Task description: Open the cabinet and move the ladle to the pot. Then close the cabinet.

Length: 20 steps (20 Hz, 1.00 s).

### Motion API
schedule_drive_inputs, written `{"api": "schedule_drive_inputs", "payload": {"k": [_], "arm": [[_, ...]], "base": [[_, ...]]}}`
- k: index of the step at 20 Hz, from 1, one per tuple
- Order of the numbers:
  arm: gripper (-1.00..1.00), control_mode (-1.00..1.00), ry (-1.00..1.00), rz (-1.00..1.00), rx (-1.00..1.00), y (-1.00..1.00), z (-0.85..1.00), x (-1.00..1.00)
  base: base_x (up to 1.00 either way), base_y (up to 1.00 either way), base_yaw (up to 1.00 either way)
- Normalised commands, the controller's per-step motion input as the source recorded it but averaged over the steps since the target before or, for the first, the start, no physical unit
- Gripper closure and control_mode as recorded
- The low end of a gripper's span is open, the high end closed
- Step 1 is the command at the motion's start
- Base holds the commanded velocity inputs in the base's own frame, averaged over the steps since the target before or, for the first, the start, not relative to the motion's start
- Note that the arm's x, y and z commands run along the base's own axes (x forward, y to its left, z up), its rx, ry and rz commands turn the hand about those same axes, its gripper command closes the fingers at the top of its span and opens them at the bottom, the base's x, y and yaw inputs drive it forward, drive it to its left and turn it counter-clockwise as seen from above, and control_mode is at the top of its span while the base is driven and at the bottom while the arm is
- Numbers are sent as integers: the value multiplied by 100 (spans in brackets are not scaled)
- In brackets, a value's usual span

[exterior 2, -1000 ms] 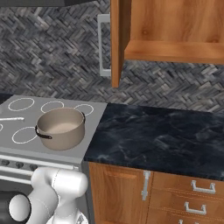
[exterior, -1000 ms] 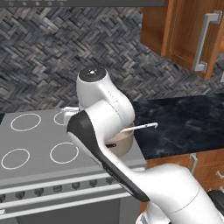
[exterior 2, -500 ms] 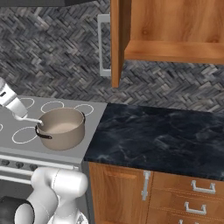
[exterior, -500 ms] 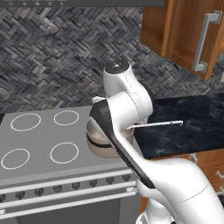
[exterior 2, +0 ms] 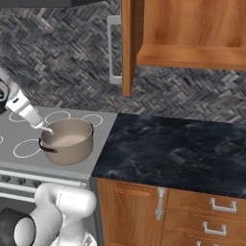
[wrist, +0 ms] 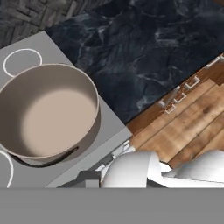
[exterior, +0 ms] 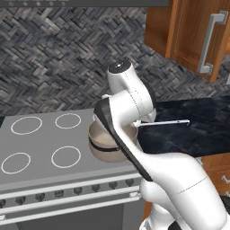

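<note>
The beige pot (exterior 2: 67, 140) stands on the stove's near right burner; it also shows as the pot (exterior: 105, 146) behind my arm and the pot (wrist: 46, 113) from above, with nothing in it. My gripper (exterior 2: 12, 98) is at the left edge, above and left of the pot, shut on the ladle (exterior 2: 34, 116), which slants down to the pot's left rim. The ladle (exterior: 165, 122) pokes out as a thin silvery handle to the right of my arm. The cabinet (exterior 2: 192, 29) stands open, door (exterior 2: 126, 48) swung out, shelf bare.
The grey stove top (exterior: 40, 143) has ringed burners left of the pot. A dark marble counter (exterior 2: 173, 149) runs to the right, with wooden drawers (exterior 2: 211, 216) below. The open cabinet door (exterior: 197, 36) with its bar handle hangs at the upper right.
My arm has swung right and the ladle has travelled with it. In the right base view the hand came in from the left edge, and the ladle's end now reaches the pot's rim.
</note>
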Motion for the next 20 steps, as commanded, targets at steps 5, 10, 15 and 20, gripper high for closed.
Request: {"api": "schedule_drive_inputs", "payload": {"k": [5,10,15,20], "arm": [[100,-100,0,0,0,0,-25,45],[100,-100,0,0,0,0,-38,43],[100,-100,0,0,0,0,-34,31],[100,-100,1,0,0,0,-29,37]], "base": [[0,0,0],[0,0,0],[0,0,0],[0,0,0]]}}
